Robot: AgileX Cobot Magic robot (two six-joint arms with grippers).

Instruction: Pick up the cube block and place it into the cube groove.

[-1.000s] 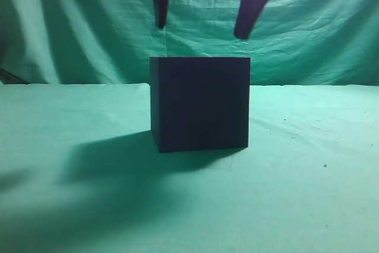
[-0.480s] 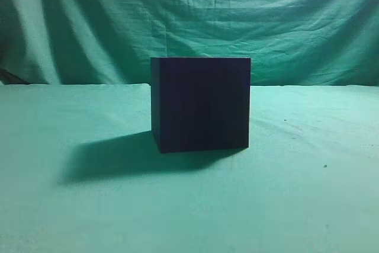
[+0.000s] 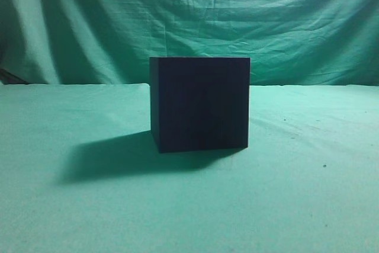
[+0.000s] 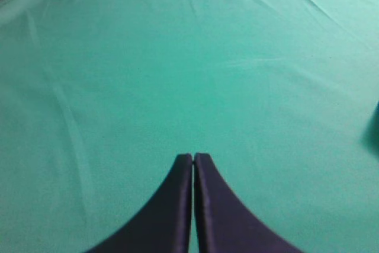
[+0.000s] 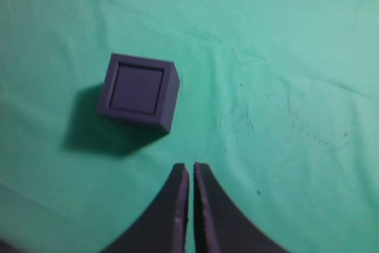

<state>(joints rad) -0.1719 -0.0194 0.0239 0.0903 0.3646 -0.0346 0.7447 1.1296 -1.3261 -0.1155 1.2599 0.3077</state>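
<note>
The large dark navy box (image 3: 200,103) stands on the green cloth in the middle of the exterior view. In the right wrist view I see the box (image 5: 168,102) from above. The cube block's purplish top face (image 5: 137,89) sits inside the box's rim and fills the cube groove. My right gripper (image 5: 190,166) is shut and empty, high above the cloth to the right of the box. My left gripper (image 4: 193,156) is shut and empty over bare cloth. Neither gripper shows in the exterior view.
Green cloth (image 3: 308,194) covers the table, and a green curtain (image 3: 296,22) hangs behind it. The box casts a shadow (image 3: 112,155) to its left. A dark patch (image 4: 375,130) shows at the right edge of the left wrist view.
One second ago two spread dark fingers hung above the box at the top of the exterior view. They have risen out of that view. The box has not moved.
</note>
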